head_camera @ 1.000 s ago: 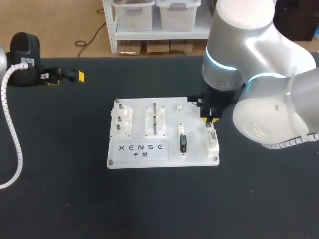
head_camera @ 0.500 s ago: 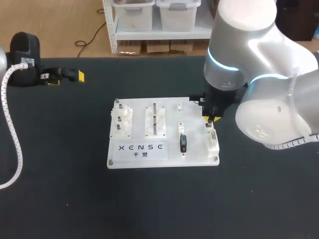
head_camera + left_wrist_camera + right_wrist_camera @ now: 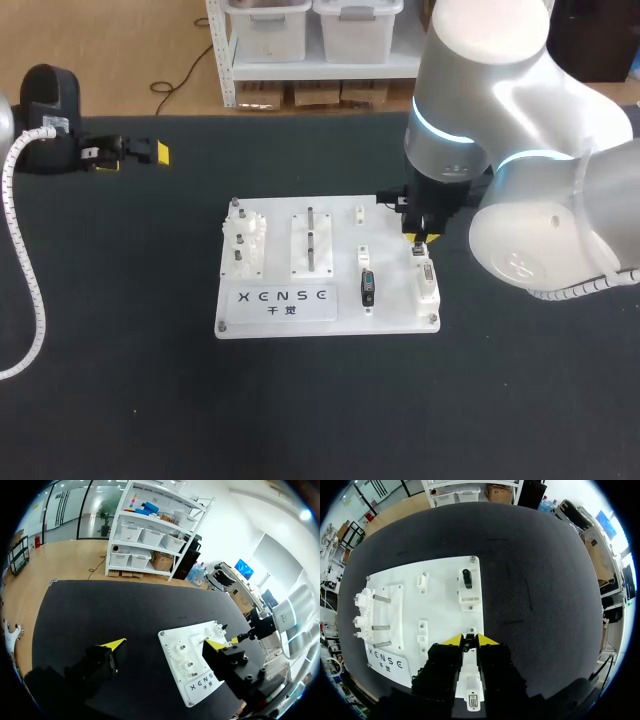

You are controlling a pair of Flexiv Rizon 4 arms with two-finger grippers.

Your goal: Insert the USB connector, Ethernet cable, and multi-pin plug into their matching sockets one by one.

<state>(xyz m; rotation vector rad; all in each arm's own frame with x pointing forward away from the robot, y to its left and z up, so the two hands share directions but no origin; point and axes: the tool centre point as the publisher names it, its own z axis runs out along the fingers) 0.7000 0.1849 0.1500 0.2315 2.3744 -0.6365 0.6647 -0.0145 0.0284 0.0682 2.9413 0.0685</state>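
The white socket board (image 3: 340, 235) (image 3: 445, 595) lies mid-table. My right gripper (image 3: 418, 240) (image 3: 469, 640) hangs over its right edge, at the far end of a white strip (image 3: 427, 288) (image 3: 470, 680). That strip carries a multi-pin socket (image 3: 472, 700). The fingers stand narrow, shut on a small dark plug between the yellow tips. One black plug (image 3: 367, 288) sits in a block near the board's front. Another black plug (image 3: 466, 577) sits in a block ahead of the gripper, hidden under the arm in the head view. My left gripper (image 3: 133, 158) (image 3: 165, 645) is open and empty at the far left.
White gears (image 3: 243, 240) (image 3: 362, 602) and a block of metal pins (image 3: 310, 240) (image 3: 380, 622) fill the board's left half. A white coiled cable (image 3: 25, 280) hangs along the left edge. My right arm's bulky joints (image 3: 530, 230) loom over the right side.
The right arm swayed slightly to the right and back to the left. Its gripper stays at the far end of the white strip. The left arm has not moved.
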